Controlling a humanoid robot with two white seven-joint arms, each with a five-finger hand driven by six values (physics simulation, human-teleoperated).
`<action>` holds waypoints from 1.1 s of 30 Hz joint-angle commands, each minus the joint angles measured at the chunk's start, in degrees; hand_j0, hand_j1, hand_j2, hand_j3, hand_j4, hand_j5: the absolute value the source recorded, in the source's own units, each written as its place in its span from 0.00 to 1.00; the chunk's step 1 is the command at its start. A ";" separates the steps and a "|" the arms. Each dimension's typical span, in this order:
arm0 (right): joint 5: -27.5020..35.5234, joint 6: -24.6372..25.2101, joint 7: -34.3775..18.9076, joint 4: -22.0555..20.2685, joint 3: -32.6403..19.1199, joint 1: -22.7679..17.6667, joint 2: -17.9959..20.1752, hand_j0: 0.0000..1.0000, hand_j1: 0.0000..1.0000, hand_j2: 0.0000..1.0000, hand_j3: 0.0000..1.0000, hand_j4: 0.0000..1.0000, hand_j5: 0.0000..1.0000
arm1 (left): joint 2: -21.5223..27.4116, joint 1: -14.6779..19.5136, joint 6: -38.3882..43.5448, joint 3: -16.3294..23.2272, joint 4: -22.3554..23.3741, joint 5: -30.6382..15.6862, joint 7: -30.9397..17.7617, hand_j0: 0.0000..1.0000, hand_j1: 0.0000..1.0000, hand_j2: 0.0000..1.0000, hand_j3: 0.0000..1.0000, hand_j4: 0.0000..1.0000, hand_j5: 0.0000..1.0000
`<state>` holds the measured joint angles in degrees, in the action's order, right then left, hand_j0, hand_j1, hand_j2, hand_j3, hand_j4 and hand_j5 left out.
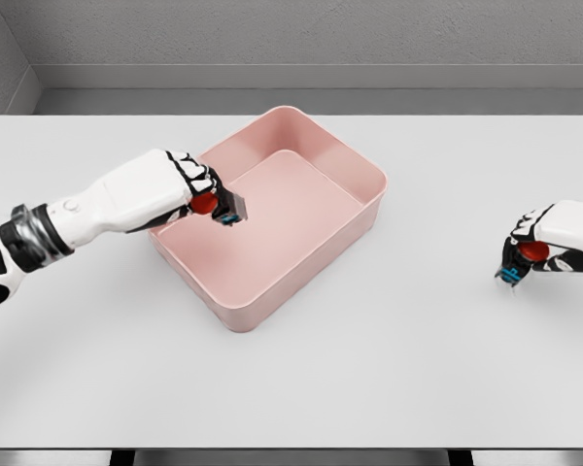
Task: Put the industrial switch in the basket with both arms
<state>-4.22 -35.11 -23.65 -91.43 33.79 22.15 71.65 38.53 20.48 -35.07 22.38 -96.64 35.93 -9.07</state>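
Left hand (pixel 199 184) is clenching a small boxy dark industrial switch with red button (pixel 222 205) just inside the far-left wall of the smooth pink plastic rectangular basket (pixel 364 170); better lowering it before releasing, clearing the rim. Right hand (pixel 527 243) is gripping a second red-and-dark switch (pixel 523 260) above the matte white table (pixel 418 369), well apart from the basket.

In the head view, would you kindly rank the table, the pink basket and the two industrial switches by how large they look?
1. Table, filling most of the view.
2. Pink basket.
3. The two switches: the one in the left hand and the one in the right hand look about alike, and fingers partly hide both, so I won't rank them.
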 commanded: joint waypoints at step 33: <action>0.35 0.11 -2.45 -1.11 0.40 9.58 -10.30 0.49 0.49 0.49 0.49 0.49 0.49 | -5.05 1.93 0.07 3.73 8.04 3.44 0.37 0.75 0.75 0.75 0.75 0.75 0.75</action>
<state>-4.22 -35.13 -26.03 -92.54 34.15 31.99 61.86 33.44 22.41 -35.06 26.14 -88.56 39.80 -8.76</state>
